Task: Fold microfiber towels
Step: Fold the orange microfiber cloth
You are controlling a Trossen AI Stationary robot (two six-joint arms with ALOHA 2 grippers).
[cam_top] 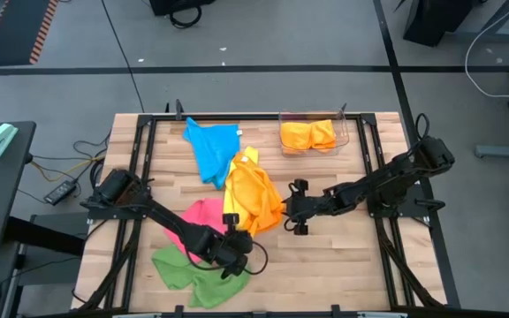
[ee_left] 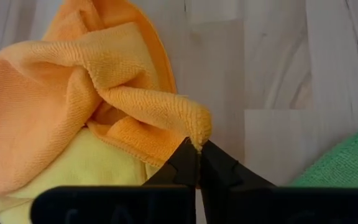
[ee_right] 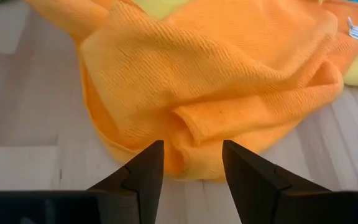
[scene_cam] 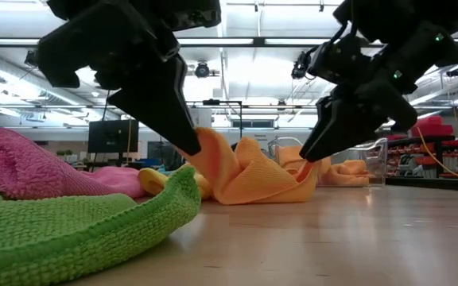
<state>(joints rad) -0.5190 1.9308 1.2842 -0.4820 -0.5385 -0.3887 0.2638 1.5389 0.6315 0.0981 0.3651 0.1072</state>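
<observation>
Towels lie in a loose heap across the middle of the counter (cam_top: 343, 256), unsorted, so each must be pulled free before it can be folded. Largest in the heap is the orange towel (cam_top: 254, 199), crumpled at the centre over a yellow towel (cam_top: 247, 159), with a blue towel (cam_top: 213, 146) behind it, a pink towel (cam_top: 203, 215) to its left and a green towel (cam_top: 188, 269) at the front edge. A clear bin (cam_top: 314, 134) at the back right holds orange cloth already folded, probably the place for finished pieces.

The left gripper (ee_left: 197, 158) has its jaws pinched shut on a corner of the orange towel, lifting that corner into a small peak; my guess is that this grip is meant to draw the towel off the yellow one. The right gripper (ee_right: 191, 162) sits low at the towel's opposite edge, jaws about half apart and empty, straddling a fold as if lined up to take a second corner.
</observation>
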